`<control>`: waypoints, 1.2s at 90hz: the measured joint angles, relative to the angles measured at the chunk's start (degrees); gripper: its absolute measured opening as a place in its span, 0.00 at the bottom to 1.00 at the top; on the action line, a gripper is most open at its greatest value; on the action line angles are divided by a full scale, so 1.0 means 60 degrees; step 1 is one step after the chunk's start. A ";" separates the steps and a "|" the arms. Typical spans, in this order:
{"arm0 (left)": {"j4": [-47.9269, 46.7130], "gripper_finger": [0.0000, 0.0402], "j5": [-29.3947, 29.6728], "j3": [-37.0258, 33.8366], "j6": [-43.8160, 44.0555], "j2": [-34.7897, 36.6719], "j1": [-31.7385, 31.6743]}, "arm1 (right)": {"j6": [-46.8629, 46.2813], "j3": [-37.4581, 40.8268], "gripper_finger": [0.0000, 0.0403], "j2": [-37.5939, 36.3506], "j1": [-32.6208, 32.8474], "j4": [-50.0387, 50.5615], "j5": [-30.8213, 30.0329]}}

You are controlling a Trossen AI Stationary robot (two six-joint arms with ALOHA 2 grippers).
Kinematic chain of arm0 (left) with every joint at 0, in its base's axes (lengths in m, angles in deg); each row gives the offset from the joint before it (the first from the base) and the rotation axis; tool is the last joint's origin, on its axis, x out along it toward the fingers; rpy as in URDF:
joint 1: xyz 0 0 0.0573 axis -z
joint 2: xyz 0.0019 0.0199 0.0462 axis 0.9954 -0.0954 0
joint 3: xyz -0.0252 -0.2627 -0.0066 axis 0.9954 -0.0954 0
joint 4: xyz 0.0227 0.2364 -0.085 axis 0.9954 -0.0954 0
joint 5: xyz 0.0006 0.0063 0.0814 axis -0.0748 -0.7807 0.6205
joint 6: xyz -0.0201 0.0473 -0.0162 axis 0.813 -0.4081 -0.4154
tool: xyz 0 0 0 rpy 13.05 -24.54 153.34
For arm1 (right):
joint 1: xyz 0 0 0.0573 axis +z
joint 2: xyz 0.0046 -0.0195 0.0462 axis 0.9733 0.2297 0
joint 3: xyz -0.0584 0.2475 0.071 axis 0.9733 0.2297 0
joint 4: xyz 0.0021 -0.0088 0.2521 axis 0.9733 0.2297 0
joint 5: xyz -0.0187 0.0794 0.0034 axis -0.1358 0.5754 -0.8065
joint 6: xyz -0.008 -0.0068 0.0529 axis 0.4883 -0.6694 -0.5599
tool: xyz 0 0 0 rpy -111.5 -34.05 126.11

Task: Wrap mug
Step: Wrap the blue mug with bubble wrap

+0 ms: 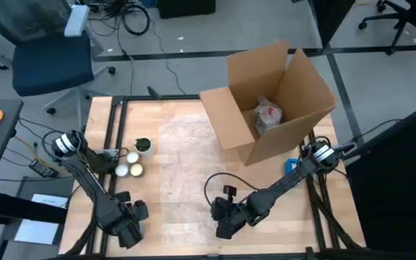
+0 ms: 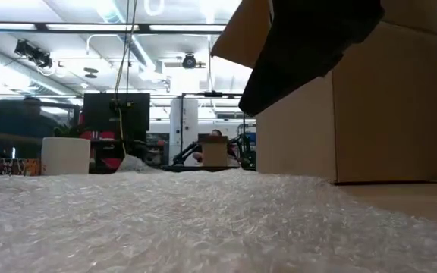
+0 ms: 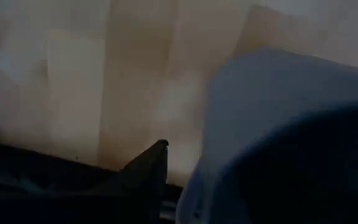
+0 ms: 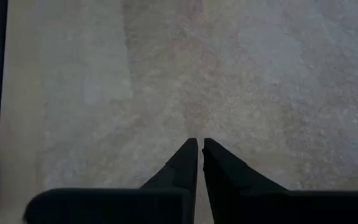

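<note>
The right gripper [image 4: 197,144], jaws nearly closed on nothing, is hovering over the bubble wrap sheet [image 1: 186,155] beside the cardboard box [image 1: 266,108], likely to pinch its edge, while the mugs [image 1: 130,165] are waiting left of the sheet and the left gripper [image 1: 130,232], jaw state impossible to tell, is idling nearby

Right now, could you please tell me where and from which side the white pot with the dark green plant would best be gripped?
Probably the rim, pinched from straight above. The white pot stands upright with a dark green plant filling its mouth. Three white round items crowd its near side, so a sideways approach looks blocked there. I cannot make out a handle. The left gripper is the nearer one.
</note>
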State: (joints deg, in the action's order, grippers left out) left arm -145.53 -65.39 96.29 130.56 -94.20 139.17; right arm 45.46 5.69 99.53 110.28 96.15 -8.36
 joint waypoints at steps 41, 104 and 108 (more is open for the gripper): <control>0.0909 0.04 -0.0379 -0.0617 -0.1033 0.0005 -0.0847 | 0.0001 -0.0003 0.00 0.0000 -0.0025 -0.0068 -0.0001; -0.0594 0.00 0.2541 0.1927 -0.4636 -0.0011 -0.3496 | 0.0001 -0.0003 0.00 0.0000 -0.0095 -0.0211 0.0032; -0.0213 0.00 0.2764 0.1806 -0.4936 -0.0007 -0.3817 | 0.0001 -0.0003 0.00 0.0000 -0.0095 -0.0207 0.0032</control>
State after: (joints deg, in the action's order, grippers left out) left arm -146.81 -48.81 107.13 100.94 -94.24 116.27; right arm 45.47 5.67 99.53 109.71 94.91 -8.17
